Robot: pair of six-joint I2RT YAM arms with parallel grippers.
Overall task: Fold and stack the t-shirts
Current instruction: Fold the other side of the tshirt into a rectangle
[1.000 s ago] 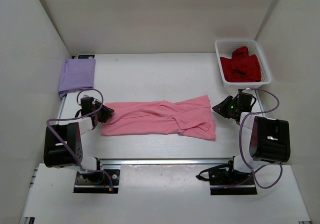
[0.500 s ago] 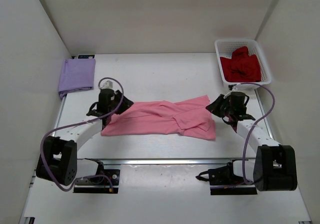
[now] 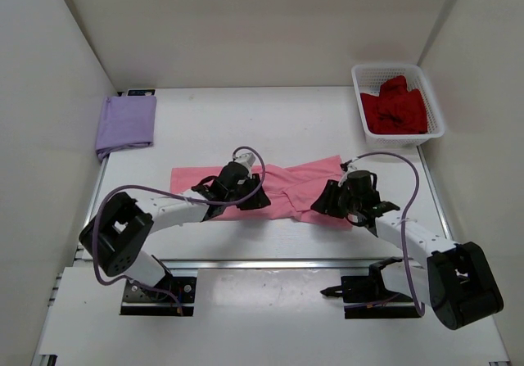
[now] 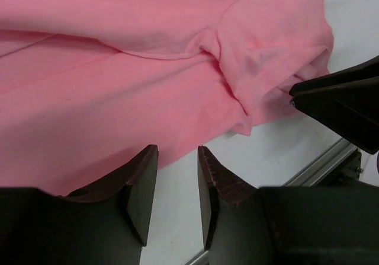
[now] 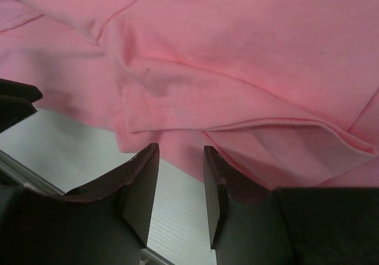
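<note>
1. White-walled booth (image 3: 262,22) w/ a white table (image 3: 270,120). Landmark = pink t-shirt (image 3: 286,184), lying as a long rumpled strip, left-to-right, across the table's middle.
2. Left gripper (image 4: 176,158) sits at the pink shirt's near hem, a bit left of the shirt's middle. Jaws are apart w/ a narrow gap and nothing btwn them; bare table shows thru the gap. Can't tell if the tips touch the cloth.
3. Right gripper (image 5: 179,158) is also at the pink shirt's near hem, toward its right end, by a doubled-over flap of fabric. Jaws are spread w/ nothing pinched; table shows btwn them.
4. Both grippers lie low over the pink shirt's near edge, pointing roughly toward each other but apart. Each shows as a black wedge at the edge of the other's wrist view.
5. Pink fabric is creased, w/ a bunched twist right of its middle, btwn the two grippers.
6. Lavender t-shirt (image 3: 125,124) is folded into a neat rectangle, well beyond the pink shirt's left end, on the far side.
7. Dark red t-shirt (image 3: 395,108) lies crumpled inside a white lattice basket (image 3: 389,65), well beyond the pink shirt's right end, on the far side.
</note>
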